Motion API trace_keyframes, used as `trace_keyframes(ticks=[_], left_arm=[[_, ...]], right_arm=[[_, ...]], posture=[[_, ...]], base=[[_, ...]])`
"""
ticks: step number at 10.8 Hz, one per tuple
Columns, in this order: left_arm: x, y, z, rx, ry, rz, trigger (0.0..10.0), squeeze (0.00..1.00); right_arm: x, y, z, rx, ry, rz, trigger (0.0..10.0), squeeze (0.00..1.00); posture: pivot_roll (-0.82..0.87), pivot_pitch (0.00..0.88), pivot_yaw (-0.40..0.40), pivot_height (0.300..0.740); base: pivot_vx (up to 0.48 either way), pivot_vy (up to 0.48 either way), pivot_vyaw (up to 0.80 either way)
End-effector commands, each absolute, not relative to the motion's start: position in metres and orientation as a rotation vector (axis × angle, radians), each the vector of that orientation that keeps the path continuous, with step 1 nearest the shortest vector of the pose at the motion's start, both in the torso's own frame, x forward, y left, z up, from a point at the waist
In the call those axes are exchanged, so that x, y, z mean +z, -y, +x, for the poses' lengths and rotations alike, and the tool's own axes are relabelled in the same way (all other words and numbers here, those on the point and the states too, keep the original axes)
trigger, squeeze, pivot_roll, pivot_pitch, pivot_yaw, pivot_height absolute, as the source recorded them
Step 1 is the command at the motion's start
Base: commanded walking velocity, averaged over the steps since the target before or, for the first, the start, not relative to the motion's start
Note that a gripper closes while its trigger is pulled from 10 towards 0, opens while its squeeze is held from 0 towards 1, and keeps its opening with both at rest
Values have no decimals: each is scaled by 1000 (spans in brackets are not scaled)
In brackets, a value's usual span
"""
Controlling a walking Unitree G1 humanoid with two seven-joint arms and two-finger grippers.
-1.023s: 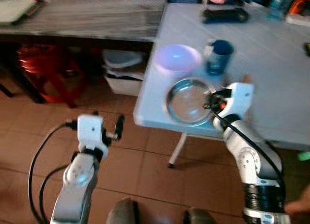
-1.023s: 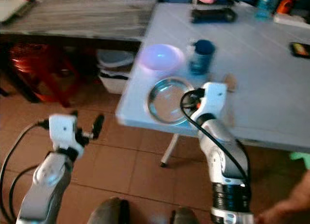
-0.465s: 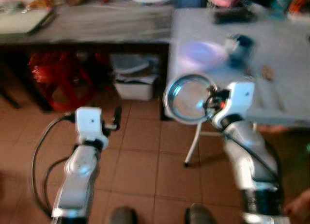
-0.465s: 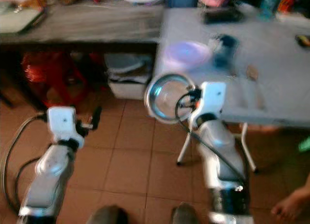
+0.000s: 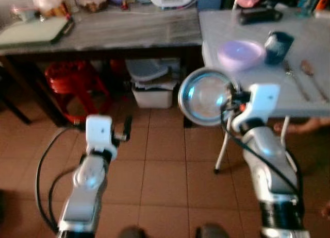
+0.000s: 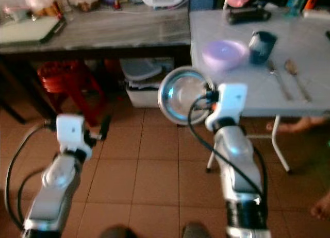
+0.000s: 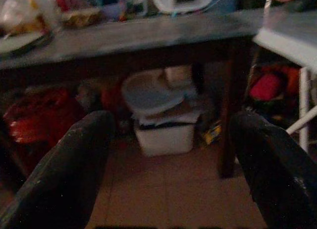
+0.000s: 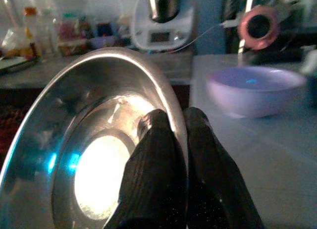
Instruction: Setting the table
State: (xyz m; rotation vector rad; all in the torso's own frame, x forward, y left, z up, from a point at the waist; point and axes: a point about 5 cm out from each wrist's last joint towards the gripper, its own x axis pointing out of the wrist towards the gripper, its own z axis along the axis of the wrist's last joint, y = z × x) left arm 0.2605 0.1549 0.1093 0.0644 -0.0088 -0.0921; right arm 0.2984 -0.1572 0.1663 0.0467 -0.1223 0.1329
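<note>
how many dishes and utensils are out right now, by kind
Steel plate, held off the table by the right gripper: 1
Purple bowl: 1
Blue cup: 1
Utensils: 2, a fork and a spoon
Total: 5

On the desk (image 5: 309, 101) a bowl (image 5: 240, 53) sits left of a cup (image 5: 278, 46); the metal plate (image 5: 205, 96) hangs off its left edge, above the floor (image 5: 165, 181).
</note>
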Motion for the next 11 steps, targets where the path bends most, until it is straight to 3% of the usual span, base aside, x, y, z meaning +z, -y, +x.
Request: trace_keyframes(ticks=[1, 8, 11], left_arm=[[111, -156, 261, -90, 14, 68, 10000, 0], [111, -154, 265, -94, 22, 95, 10000, 0], [112, -151, 264, -112, 30, 102, 10000, 0]], right_arm=[[176, 152, 299, 157, 172, 38, 0, 0], [176, 151, 300, 158, 187, 26, 0, 0], [173, 155, 302, 118, 173, 29, 0, 0]], posture=[[-64, 59, 69, 740], [-69, 54, 73, 740], [-65, 54, 76, 740]], base=[[409, 251, 0], [411, 246, 0], [466, 0, 0]])
